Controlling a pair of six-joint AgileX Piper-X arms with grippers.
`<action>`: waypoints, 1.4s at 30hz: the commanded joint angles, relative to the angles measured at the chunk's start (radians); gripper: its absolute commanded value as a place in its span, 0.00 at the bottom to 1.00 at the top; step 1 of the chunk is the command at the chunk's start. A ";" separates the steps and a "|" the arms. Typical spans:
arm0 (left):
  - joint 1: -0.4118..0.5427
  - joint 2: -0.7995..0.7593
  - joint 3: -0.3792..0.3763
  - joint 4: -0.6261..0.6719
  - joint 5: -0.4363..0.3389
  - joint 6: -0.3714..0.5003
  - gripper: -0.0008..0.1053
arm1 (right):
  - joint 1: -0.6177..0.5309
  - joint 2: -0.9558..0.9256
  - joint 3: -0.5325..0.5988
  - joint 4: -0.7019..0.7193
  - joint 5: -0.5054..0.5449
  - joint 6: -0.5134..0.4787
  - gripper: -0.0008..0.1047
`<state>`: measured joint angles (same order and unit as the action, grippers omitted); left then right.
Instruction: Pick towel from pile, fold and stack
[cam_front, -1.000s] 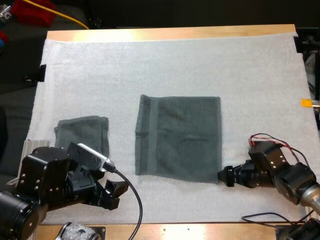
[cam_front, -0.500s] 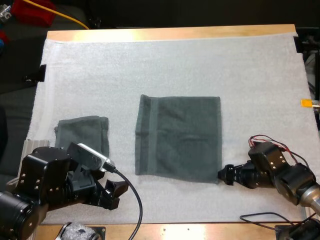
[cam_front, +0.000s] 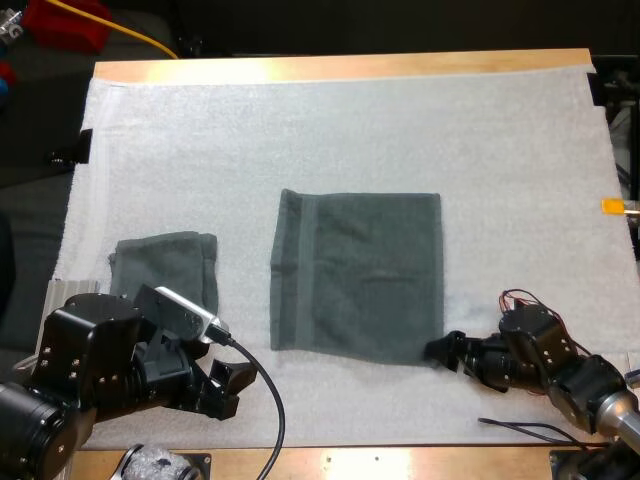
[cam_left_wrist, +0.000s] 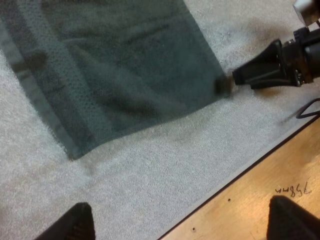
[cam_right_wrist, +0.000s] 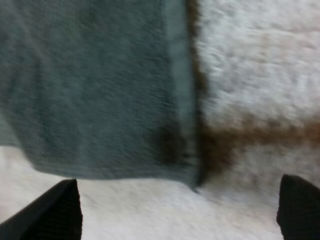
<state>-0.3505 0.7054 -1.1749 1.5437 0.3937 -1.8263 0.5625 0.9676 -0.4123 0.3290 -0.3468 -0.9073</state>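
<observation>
Fingers are held apart on both grippers. The right gripper (cam_front: 436, 350) is set at the near right corner of the flat dark grey-green cloth towel (cam_front: 360, 275), closer than before. The left gripper (cam_front: 228, 386) is parked near a smaller folded grey-green towel (cam_front: 168, 268). Two towels are counted on the white mat (cam_front: 500, 150), both unmoved.

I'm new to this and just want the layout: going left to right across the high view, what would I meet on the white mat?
folded towel → flat towel → right gripper, at the flat towel's near right corner.
</observation>
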 joint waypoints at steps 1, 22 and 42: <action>-0.004 -0.003 0.002 0.001 0.006 -0.009 0.66 | 0.000 -0.006 0.003 -0.023 -0.010 0.016 0.74; -0.004 -0.003 0.002 -0.001 0.006 -0.009 0.66 | 0.062 0.188 0.003 -0.188 -0.071 0.065 0.74; -0.004 -0.003 0.002 -0.001 0.006 -0.009 0.66 | 0.071 0.236 0.003 -0.220 0.030 0.089 0.44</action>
<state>-0.3505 0.7054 -1.1749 1.5419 0.3937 -1.8263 0.6315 1.1964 -0.4155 0.0989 -0.3263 -0.8149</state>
